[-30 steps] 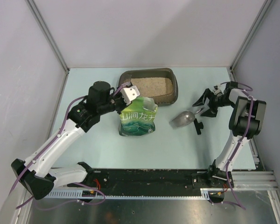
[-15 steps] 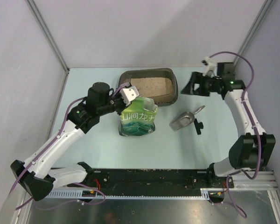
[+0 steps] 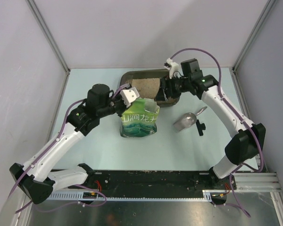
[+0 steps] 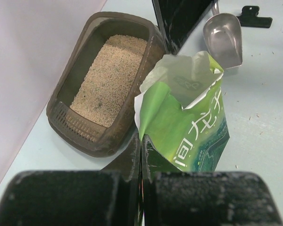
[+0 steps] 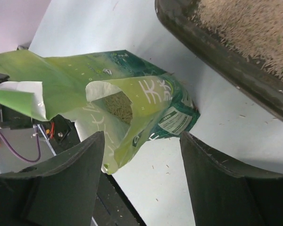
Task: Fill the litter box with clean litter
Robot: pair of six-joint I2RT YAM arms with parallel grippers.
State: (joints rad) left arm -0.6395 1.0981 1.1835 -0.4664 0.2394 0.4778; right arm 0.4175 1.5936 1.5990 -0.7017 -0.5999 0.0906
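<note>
While the litter box (image 3: 141, 72) sits at the far middle of the table (image 3: 94, 141), where it was a second ago, the clean litter (image 3: 144, 86) lies as a pale tan layer across its floor. Just beside its near wall stands the green bag (image 3: 140, 123), upright with its torn top open, and my right wrist view shows more tan granules inside its mouth. My left pincer (image 3: 130, 96) is clamped shut on the bag's upper left edge, and it, the arm and the bag are all placed as before. The change is on my right. A second ago that arm was folded at the right side of the table, its pincer near the scoop (image 3: 185, 121). Now it stretches across, with my right pincer (image 3: 162, 92) over the box's right end, close to the bag's open top. Its jaws stand wide apart with nothing between them. The metal scoop and the black clip (image 3: 200, 127) lie right of the bag, unmoved.
</note>
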